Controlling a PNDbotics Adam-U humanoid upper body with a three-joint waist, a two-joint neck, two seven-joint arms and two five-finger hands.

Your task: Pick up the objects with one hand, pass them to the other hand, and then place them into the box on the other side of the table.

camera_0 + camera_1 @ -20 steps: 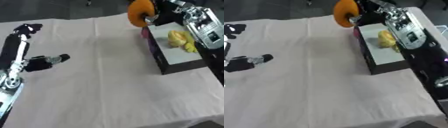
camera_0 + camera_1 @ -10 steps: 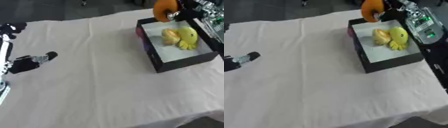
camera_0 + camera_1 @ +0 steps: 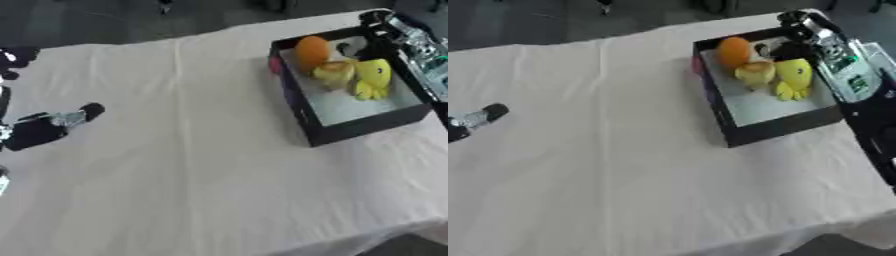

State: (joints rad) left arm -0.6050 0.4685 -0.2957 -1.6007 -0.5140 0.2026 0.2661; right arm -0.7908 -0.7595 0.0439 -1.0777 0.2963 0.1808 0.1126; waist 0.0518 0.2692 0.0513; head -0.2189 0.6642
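Your orange ball sits in the black box's far corner, beside the yellow toys. Your right hand hovers just beside it, fingers unreadable; withdrawing carelessly could snag the ball or the box wall.

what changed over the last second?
The right hand carried the orange over the box and let it go; it now lies inside, beside the yellow items. The left hand stayed at the table's left edge.

Orange ball and yellow toys inside black box.
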